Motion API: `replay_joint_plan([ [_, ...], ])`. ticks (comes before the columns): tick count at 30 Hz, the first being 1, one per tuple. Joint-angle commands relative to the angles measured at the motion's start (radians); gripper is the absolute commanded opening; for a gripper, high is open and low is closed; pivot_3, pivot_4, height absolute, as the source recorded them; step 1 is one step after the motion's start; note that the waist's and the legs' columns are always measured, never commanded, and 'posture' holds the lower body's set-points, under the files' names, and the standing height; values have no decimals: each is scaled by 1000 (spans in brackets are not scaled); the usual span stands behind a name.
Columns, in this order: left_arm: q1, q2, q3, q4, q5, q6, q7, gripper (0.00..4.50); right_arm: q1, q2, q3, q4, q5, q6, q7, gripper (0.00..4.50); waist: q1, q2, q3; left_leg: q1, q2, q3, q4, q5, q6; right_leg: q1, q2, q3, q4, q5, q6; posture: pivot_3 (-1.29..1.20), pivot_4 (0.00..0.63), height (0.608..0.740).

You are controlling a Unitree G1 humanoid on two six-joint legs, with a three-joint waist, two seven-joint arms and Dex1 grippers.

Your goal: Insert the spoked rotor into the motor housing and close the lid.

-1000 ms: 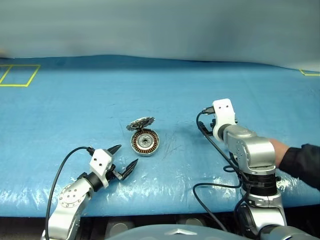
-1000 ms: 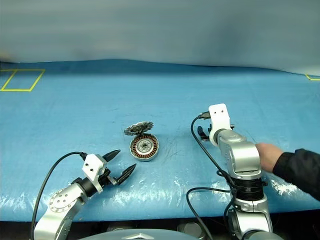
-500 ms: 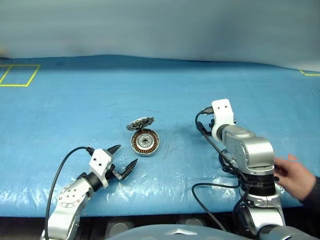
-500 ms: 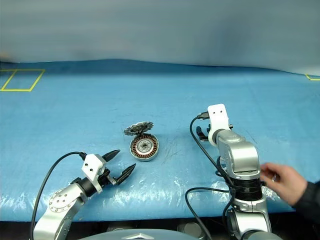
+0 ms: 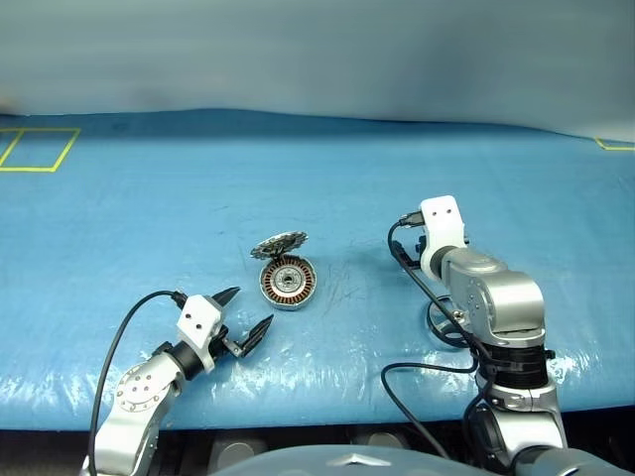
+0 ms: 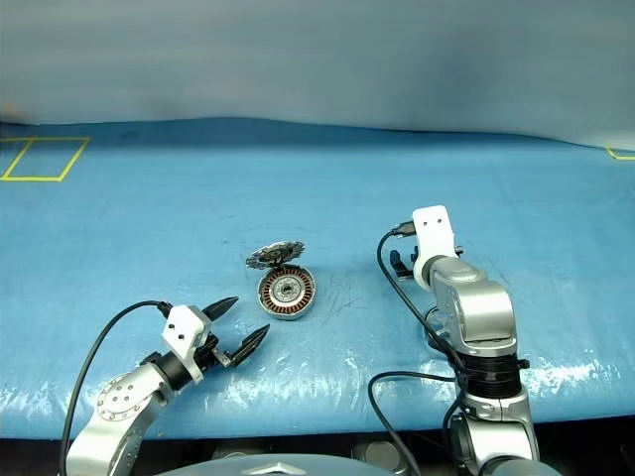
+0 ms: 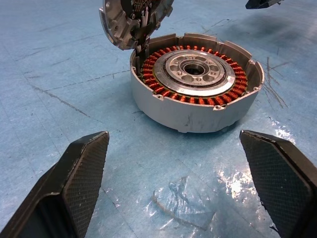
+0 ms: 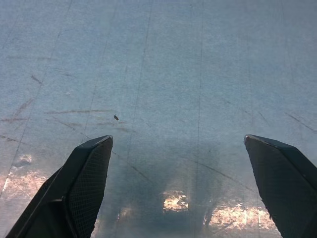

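The motor housing (image 5: 288, 283) sits on the blue-covered bench (image 5: 149, 218), open side up, its ring of copper windings around a silver centre plain in the left wrist view. The lid (image 5: 279, 244) leans against the housing's far rim, tilted up on edge with its patterned, toothed face turned toward the housing; in the left wrist view the lid (image 7: 133, 20) is cut off by the frame, so its upper part cannot be made out. Whether lid and housing are joined at the rim or merely touching cannot be told.

The left pincer (image 5: 246, 319) hovers near the housing, on its near left side, pointing at it with fingers spread wide and nothing between them; both fingertips (image 7: 84, 168) frame the housing in the wrist view.

The right pincer (image 8: 181, 188) is well to the right of the housing, its fingers wide apart and empty over bare blue sheet. From the head views its fingers are hidden behind the white wrist block (image 5: 442, 223), so only a dark edge shows there.

Yellow tape marks (image 5: 38, 149) lie on the bench far behind and left of the housing.
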Motion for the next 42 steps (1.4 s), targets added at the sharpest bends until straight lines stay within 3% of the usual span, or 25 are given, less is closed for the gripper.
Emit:
replay_joint_plan([
  [1,-3,8,5,-27,-2,-8,-4,4500,7,-65,-21,-128,22,57,39,4471,2,1,0,0,0,0,0,0,0,0,0,0,0,0,0,0,150,740],
  [9,-14,10,1,-17,-9,-7,-21,4500,70,-233,-67,-387,103,305,146,4471,4,1,1,0,0,0,0,0,0,0,0,0,0,-1,-1,0,150,740],
  [14,-22,10,-2,-11,-6,-5,-28,4500,164,-311,-160,-454,149,336,190,4471,6,0,0,0,0,0,1,0,0,1,0,0,0,-2,-4,0,150,740],
  [26,-21,6,-19,-10,-10,9,-38,4500,330,-223,-312,-565,278,336,111,4471,6,0,0,0,0,0,2,0,0,1,0,0,0,-2,-4,0,150,740],
  [29,-28,0,-30,-8,-8,14,-38,4500,346,-213,-326,-589,312,336,80,3896,6,0,0,0,0,0,2,0,0,1,0,0,0,-2,-4,0,150,740],
  [32,-36,-2,-35,-4,-8,18,-41,4500,361,-191,-350,-596,348,336,43,2901,7,0,0,0,0,0,2,0,0,1,0,0,-1,-2,-4,0,150,740],
  [42,-49,-7,-46,1,-9,22,-44,4500,447,-163,-370,-640,492,336,-81,2901,7,0,0,0,0,0,2,0,0,1,0,1,-1,-2,-4,0,150,740],
])
